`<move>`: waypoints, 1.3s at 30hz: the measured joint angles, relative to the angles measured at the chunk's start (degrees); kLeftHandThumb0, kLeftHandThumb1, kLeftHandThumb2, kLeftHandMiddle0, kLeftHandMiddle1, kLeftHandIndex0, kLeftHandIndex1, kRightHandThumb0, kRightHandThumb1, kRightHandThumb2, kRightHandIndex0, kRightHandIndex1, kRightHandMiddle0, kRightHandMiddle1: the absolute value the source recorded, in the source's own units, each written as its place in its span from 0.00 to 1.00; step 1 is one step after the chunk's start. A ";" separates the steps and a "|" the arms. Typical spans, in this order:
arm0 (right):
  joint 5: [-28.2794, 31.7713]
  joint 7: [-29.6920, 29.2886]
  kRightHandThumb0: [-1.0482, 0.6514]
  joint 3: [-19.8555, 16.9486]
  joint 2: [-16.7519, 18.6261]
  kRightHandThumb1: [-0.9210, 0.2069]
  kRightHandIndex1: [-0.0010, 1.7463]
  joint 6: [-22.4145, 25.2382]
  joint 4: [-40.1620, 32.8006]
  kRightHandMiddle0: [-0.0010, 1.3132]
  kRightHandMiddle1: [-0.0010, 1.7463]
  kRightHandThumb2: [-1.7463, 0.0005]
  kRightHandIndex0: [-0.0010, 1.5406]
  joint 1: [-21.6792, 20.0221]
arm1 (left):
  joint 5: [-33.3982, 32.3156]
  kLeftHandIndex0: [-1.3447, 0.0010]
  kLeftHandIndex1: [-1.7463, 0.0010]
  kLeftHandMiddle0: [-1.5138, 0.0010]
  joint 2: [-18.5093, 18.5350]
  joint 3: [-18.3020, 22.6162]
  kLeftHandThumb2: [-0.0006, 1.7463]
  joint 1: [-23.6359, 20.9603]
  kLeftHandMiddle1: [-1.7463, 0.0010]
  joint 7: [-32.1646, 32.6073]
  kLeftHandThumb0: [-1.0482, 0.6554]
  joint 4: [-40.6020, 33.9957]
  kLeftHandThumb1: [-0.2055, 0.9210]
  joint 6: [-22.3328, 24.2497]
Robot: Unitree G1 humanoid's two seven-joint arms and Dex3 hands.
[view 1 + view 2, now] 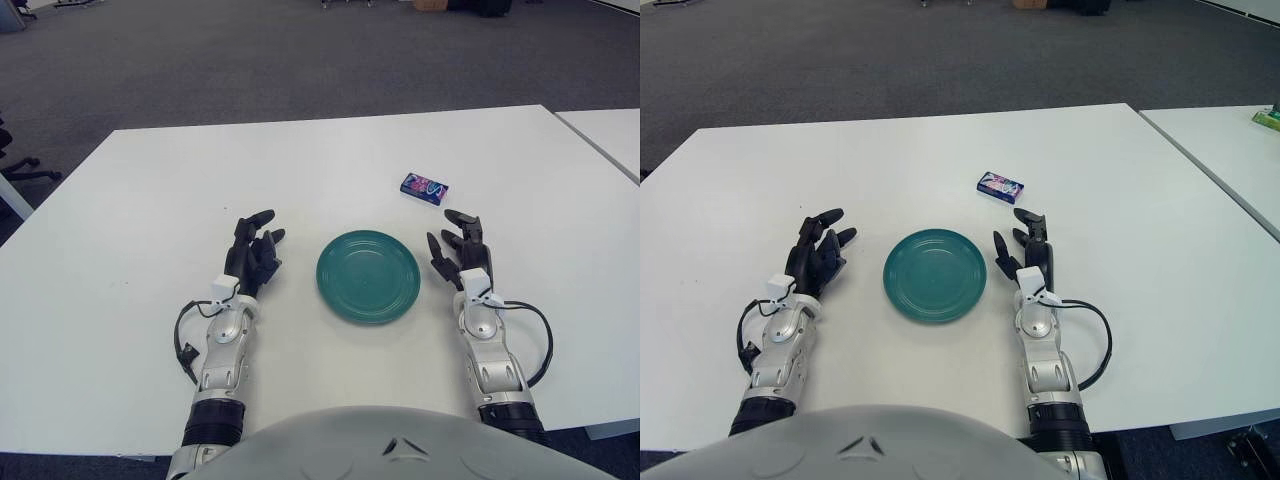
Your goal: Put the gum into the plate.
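A white table (150, 220) stands on dark grey carpet (250, 60), a second white table (1230, 150) just beside it.

A broad white desk (330, 170) fills most of the room in front of me, standing on dark grey carpet (300, 60). A second white desk (1230, 150) stands just beside it on the right, a narrow gap between them. At that desk's far edge sits something small and green (1267, 118), too cut off to identify. On the left, dark chair legs (20, 165) show.
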 measured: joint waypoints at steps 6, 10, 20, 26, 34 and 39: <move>0.03 0.09 0.28 -0.04 -0.22 0.00 0.28 -0.02 0.00 0.00 0.48 0.70 0.26 -0.01 | -0.43 0.86 0.36 0.71 -0.16 0.00 0.44 -0.03 0.54 -0.29 0.15 -0.04 1.00 0.16; 0.03 0.24 0.27 -0.04 -0.44 0.00 0.28 -0.08 0.01 0.00 0.48 0.69 0.26 -0.01 | -0.52 0.86 0.36 0.71 -0.23 -0.02 0.45 -0.12 0.54 -0.30 0.15 -0.05 1.00 0.19; 0.03 0.36 0.27 -1.15 -1.38 0.00 0.28 0.06 1.47 0.00 0.48 0.70 0.27 -1.76 | -0.43 0.85 0.36 0.70 -0.50 -0.12 0.45 -0.30 0.55 -0.21 0.15 -0.17 1.00 0.23; -2.11 -1.48 0.26 -3.33 -5.68 0.00 0.28 1.12 7.37 0.00 0.46 0.73 0.27 -9.77 | -0.16 0.85 0.36 0.71 -0.70 -0.36 0.45 -0.78 0.55 -0.22 0.15 -0.16 1.00 0.20; -10.69 -5.74 0.25 -2.55 -11.84 0.00 0.25 4.51 12.19 0.00 0.40 0.76 0.25 -19.83 | -0.03 0.84 0.36 0.70 -1.08 -0.56 0.44 -1.21 0.55 -0.19 0.15 -0.12 1.00 0.19; -14.97 -5.23 0.24 -0.16 -15.76 0.00 0.22 7.66 17.76 0.00 0.37 0.77 0.23 -27.77 | 0.33 0.84 0.36 0.71 -1.66 -0.85 0.44 -1.55 0.55 0.47 0.15 -0.09 1.00 0.16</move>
